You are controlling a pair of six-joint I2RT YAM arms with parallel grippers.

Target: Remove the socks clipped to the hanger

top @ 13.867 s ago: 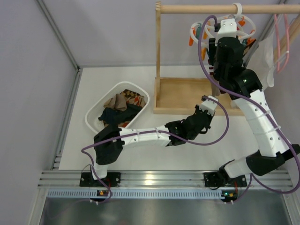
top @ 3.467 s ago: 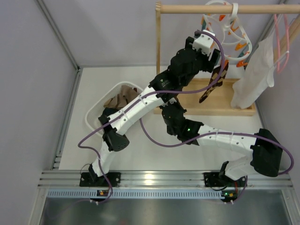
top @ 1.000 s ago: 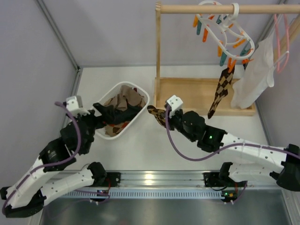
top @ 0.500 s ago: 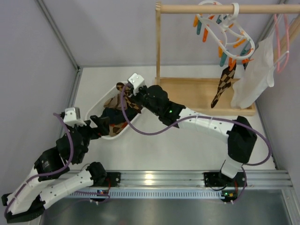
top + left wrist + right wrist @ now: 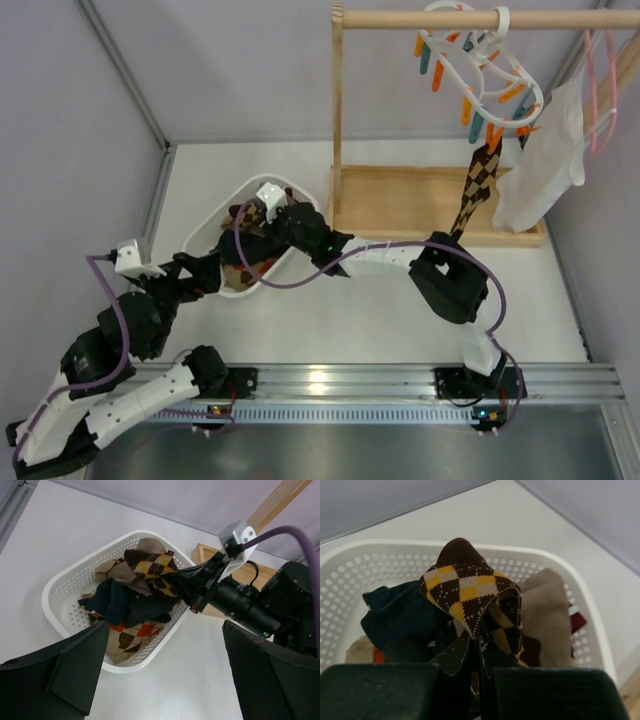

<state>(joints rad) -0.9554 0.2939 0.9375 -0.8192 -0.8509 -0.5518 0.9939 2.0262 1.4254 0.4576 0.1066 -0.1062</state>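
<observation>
Right tool (image 5: 476, 647) moved over basket (image 5: 385, 547), pinching argyle sock (image 5: 467, 590)

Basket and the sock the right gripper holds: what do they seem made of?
Basket: probably moulded white plastic, smooth with a slight sheen; its rigid walls carry even rows of round holes. Argyle sock: knitted fabric, matte; fine stitch texture shows, and it folds limply above the right gripper.
</observation>
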